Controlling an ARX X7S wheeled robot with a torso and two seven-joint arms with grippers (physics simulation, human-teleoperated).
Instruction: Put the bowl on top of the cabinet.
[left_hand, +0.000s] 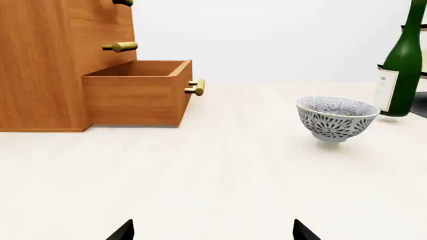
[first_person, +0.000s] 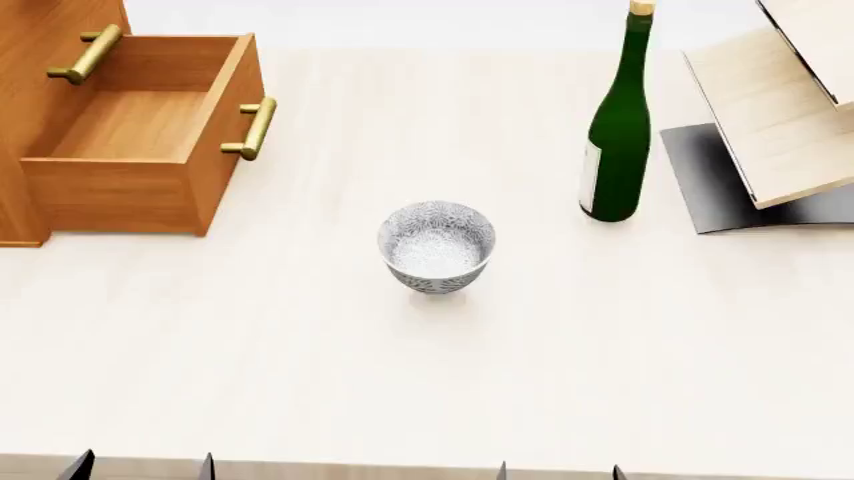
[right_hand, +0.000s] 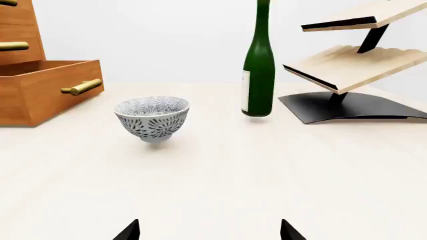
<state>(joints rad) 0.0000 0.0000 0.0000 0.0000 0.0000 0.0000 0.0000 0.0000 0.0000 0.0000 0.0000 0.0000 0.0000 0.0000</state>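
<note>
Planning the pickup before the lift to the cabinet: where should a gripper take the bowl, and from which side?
Probably by the rim, from above: the bowl stands upright and open on a narrow foot, so one finger can go inside the wall and one outside. The bottle stands off to its right, apart from it.

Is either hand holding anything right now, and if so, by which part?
Nothing is held. The bowl stands alone on the table, and both hands' fingertips are spread at the frame edges, well short of it.
</note>
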